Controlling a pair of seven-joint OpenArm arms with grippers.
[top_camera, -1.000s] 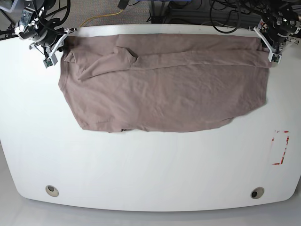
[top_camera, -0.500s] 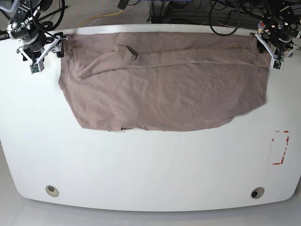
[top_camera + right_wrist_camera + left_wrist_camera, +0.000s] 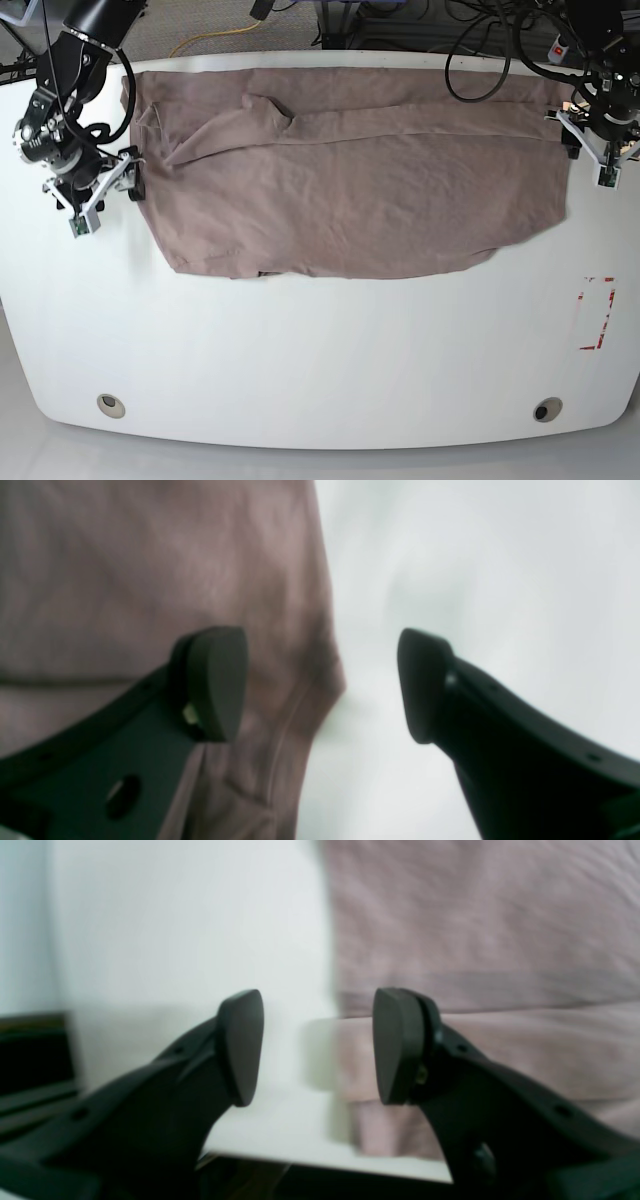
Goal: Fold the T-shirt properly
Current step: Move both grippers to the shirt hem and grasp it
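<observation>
The T-shirt [image 3: 350, 170] lies spread flat across the far half of the white table, mauve-brown, with a folded band along its far edge. My left gripper [image 3: 590, 163] hovers at the shirt's right side edge. In the left wrist view this gripper [image 3: 317, 1047] is open and holds nothing, one finger over bare table, the other over the T-shirt [image 3: 500, 940]. My right gripper [image 3: 105, 205] is at the shirt's left side edge. In the right wrist view it [image 3: 320, 685] is open and straddles the T-shirt [image 3: 150, 580] hem without holding it.
The white table [image 3: 320, 340] has a red-marked rectangle [image 3: 596, 313] near its right edge and two round holes [image 3: 111, 405] [image 3: 547, 409] near the front. Cables [image 3: 480, 30] and stands crowd the floor beyond the far edge.
Both grippers left the shirt's far corners, opened, and moved toward the front along its side edges. The right one travelled further. The shirt lies as before.
</observation>
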